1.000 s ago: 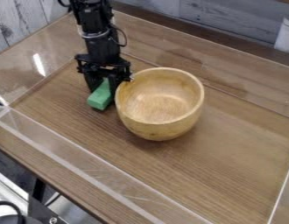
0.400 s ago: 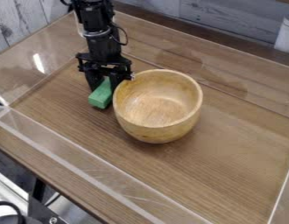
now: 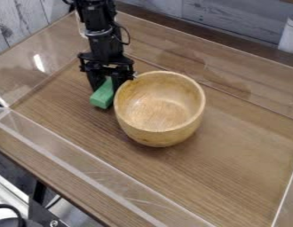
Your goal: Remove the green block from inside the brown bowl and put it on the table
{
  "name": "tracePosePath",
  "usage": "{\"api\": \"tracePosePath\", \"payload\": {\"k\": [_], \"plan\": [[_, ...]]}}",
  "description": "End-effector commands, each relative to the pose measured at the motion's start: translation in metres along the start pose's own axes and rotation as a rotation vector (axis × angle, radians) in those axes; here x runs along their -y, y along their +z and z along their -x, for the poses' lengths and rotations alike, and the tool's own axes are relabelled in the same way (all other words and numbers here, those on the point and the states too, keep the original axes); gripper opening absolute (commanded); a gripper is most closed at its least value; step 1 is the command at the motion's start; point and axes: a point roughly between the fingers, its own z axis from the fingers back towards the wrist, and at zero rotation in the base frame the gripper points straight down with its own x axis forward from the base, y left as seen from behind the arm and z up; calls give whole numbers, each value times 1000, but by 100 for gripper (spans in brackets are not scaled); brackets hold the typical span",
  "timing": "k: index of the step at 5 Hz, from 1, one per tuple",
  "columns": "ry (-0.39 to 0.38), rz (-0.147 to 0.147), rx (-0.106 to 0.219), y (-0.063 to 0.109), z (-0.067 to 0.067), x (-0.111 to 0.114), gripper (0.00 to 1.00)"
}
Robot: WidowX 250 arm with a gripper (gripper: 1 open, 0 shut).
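Nothing has moved far since the earlier frames: block, arm and bowl have shifted only slightly. The green block (image 3: 103,94) lies left of centre in the frame, outside the brown bowl (image 3: 162,105) and just beside its left rim, its lower end seemingly resting on the table (image 3: 232,160). Its upper end disappears between the black fingers of the gripper (image 3: 105,82), which points straight down and stays clamped on the block. The bowl itself looks empty, its pale inside showing only wood grain.

By this reading the block is already out of the bowl and down at table level, so what remains is letting go and lifting away.

Several things could go wrong from here. The block stands close to the bowl's wall; if the fingers spread unevenly, one could push it against the rim or tip it over. It also appears tilted rather than flat, so on release it may topple, perhaps toward the bowl. If the arm rises before the fingers fully part, the block could be dragged up and dropped. The clear acrylic wall (image 3: 66,168) along the lower left is well apart and poses little risk.
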Motion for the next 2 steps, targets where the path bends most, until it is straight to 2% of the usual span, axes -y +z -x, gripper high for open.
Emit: {"api": "tracePosePath", "payload": {"k": [1,2], "plan": [[-7,-8,12,4,-5,0,0],[-7,-8,10,3,-6,0,0]]}}
